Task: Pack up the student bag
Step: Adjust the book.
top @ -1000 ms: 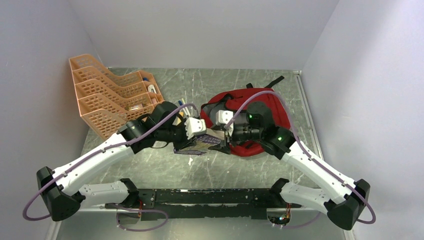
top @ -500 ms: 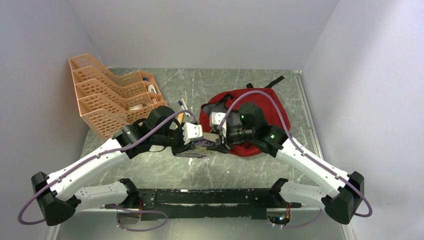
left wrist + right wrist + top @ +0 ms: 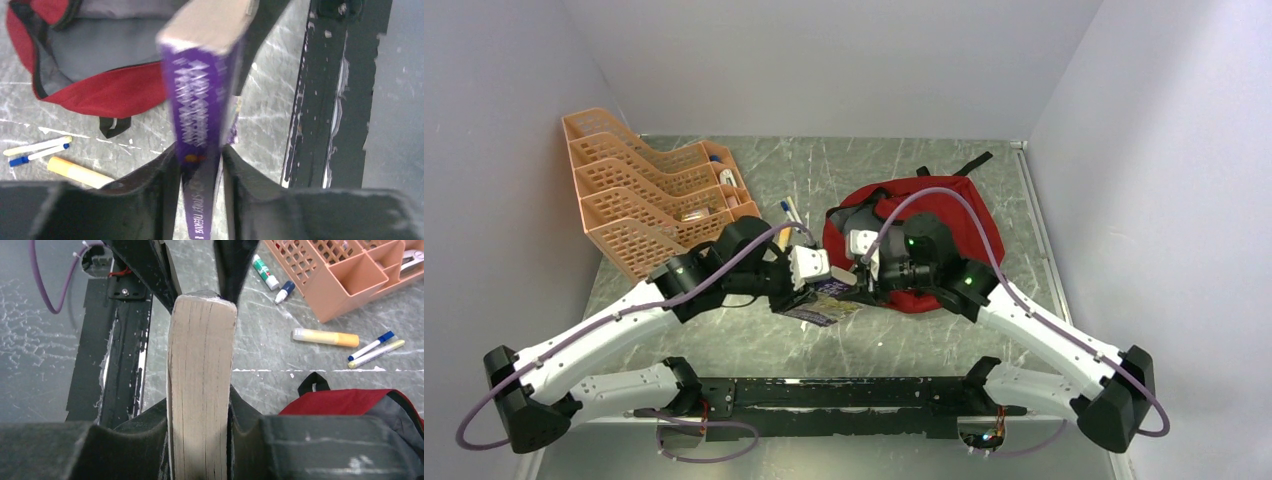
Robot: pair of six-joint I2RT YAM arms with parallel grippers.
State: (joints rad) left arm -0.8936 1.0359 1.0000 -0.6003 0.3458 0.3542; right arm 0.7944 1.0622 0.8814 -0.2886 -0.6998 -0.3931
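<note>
Book (image 3: 197,100) clamped by left gripper (image 3: 200,156) and right gripper (image 3: 200,412), beside student bag (image 3: 954,197)

Spine lettering on the thick purple paperback book (image 3: 200,100) is way too smeared to read. The soft red fabric backpack with grey lining (image 3: 110,90) runs off the left wrist view's top edge, and from above the right arm (image 3: 1034,325) covers a good chunk of it.

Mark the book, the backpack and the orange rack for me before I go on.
book (image 3: 197,110): left wrist view, purple spine.
backpack (image 3: 115,92): left wrist view, red fabric below the opening.
orange rack (image 3: 629,243): top view, lattice front of the nearest tray.
</note>
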